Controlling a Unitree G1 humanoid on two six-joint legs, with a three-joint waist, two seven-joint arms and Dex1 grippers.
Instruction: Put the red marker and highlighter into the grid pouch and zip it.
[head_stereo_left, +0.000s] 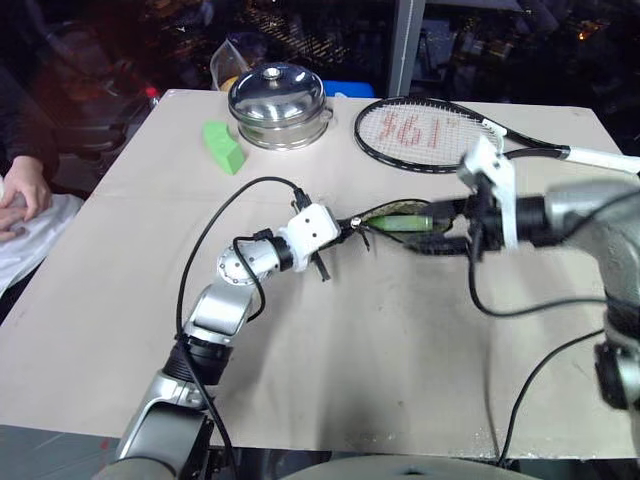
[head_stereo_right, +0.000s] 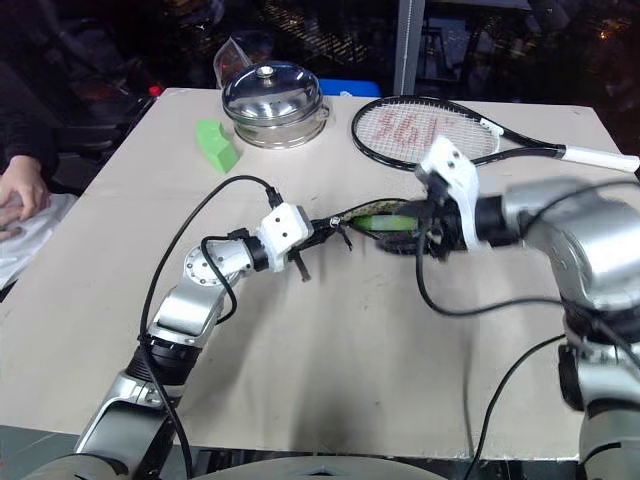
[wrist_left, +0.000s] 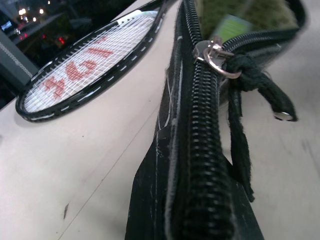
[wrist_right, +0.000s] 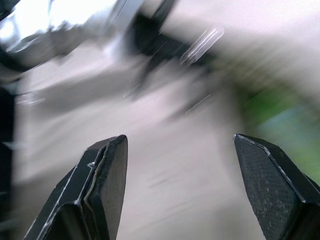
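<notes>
The grid pouch (head_stereo_left: 420, 238) lies mid-table with its mouth gaping, showing a green lining. Inside it rests the highlighter (head_stereo_left: 405, 222), pale green. My left gripper (head_stereo_left: 347, 229) is shut on the pouch's left end. In the left wrist view the zipper teeth run away from it to the metal zipper pull (wrist_left: 215, 52) and its black cord. My right gripper (wrist_right: 180, 140) hangs over the pouch's right end, open, with nothing between its fingers (wrist_right: 107, 170). The red marker is hidden.
A steel pot with a lid (head_stereo_left: 278, 100) and a chunky green block (head_stereo_left: 222, 147) stand at the back left. A tennis racket (head_stereo_left: 430, 130) lies just behind the pouch. A person's hand (head_stereo_left: 22, 185) rests on white cloth beyond the table's left edge.
</notes>
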